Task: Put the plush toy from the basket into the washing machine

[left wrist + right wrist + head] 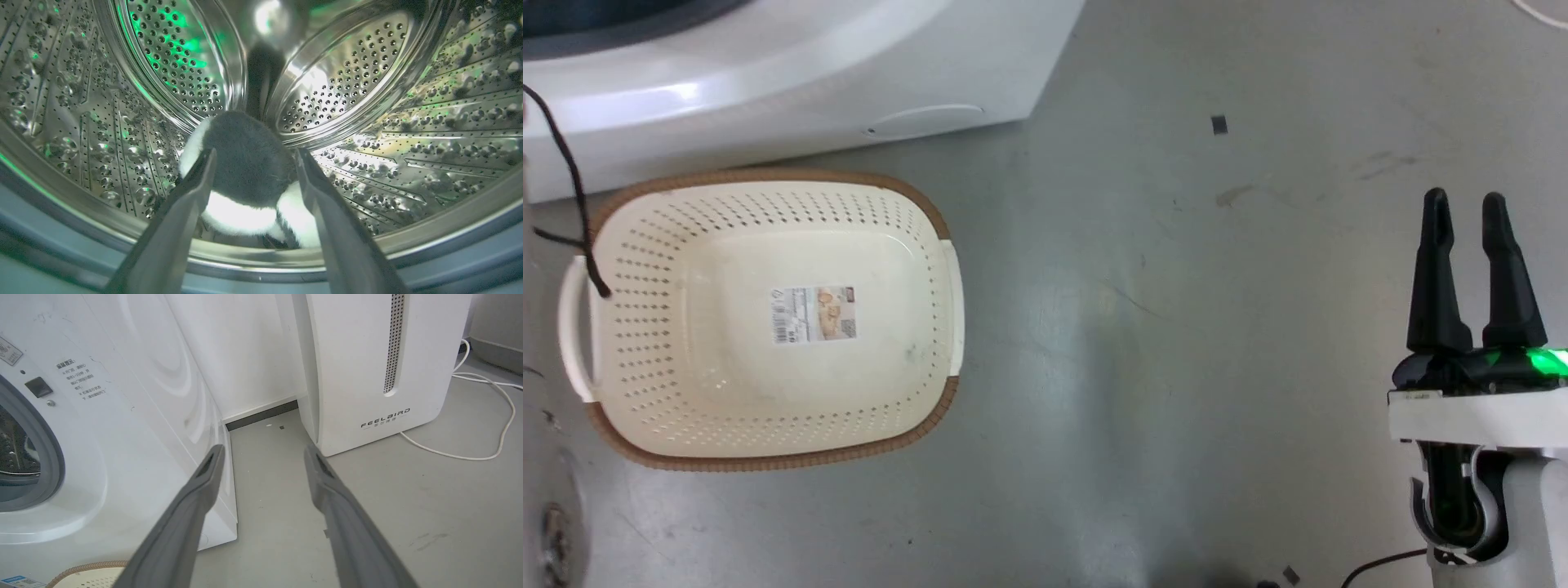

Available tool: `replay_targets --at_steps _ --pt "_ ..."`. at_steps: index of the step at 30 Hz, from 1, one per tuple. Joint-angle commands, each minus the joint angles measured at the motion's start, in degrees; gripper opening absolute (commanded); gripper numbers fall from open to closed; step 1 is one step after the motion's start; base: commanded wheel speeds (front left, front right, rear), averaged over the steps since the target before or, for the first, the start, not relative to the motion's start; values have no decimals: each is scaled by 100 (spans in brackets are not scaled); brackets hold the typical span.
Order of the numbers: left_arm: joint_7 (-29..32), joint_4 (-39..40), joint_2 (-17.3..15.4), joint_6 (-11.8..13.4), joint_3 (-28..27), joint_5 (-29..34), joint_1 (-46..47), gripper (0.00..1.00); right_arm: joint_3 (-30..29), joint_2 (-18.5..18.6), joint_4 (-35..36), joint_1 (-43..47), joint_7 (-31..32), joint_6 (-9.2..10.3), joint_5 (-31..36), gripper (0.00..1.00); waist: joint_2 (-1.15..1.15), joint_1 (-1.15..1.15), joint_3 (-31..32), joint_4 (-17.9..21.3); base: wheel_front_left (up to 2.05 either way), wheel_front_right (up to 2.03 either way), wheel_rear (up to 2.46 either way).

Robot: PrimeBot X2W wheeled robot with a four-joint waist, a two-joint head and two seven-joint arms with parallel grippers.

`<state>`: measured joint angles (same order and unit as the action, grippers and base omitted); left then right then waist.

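Observation:
The plush toy [250, 175], black fur with white patches, lies low inside the washing machine's steel drum [102, 122]. My left gripper [255, 155] is inside the porthole, open, with a finger on each side of the toy's near end. The basket [768, 176] stands on the floor in front of the washing machine [768, 73], holding nothing, and the label sticker [814, 314] on its bottom shows. My right gripper [1463, 200] hovers open over bare floor far to the right of the basket. In the right wrist view it [263, 451] points past the washer's corner [122, 416].
A white FEELBAIRD appliance [367, 355] stands to the right of the washer, with a white cable [490, 416] trailing on the floor beside it. A thin black cord [572, 180] hangs over the basket's left rim. Grey floor [1176, 327] stretches between the basket and the right arm.

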<state>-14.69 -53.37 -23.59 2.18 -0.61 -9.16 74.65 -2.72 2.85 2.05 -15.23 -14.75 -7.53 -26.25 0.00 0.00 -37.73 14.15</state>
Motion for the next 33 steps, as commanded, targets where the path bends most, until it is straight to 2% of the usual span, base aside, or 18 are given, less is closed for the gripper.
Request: replay_targets --at_steps 1,13,24,33 --pt "-30 18 41 -1 12 20 -160 100 -4 3 -25 77 -25 4 38 100 0 0 189 -124 0 0 0" --pt "-30 713 380 17 -55 52 -1324 100 -68 3 -156 331 -25 4 371 100 0 0 930 -467 0 0 0" --pt "-30 2120 902 291 -160 232 -3000 100 -172 3 -188 771 -25 4 752 100 0 0 1723 -880 0 0 0" --pt "-30 3122 1354 364 -122 447 -4487 100 -251 3 -135 1065 -25 4 1126 100 0 0 2339 -1175 0 0 0"
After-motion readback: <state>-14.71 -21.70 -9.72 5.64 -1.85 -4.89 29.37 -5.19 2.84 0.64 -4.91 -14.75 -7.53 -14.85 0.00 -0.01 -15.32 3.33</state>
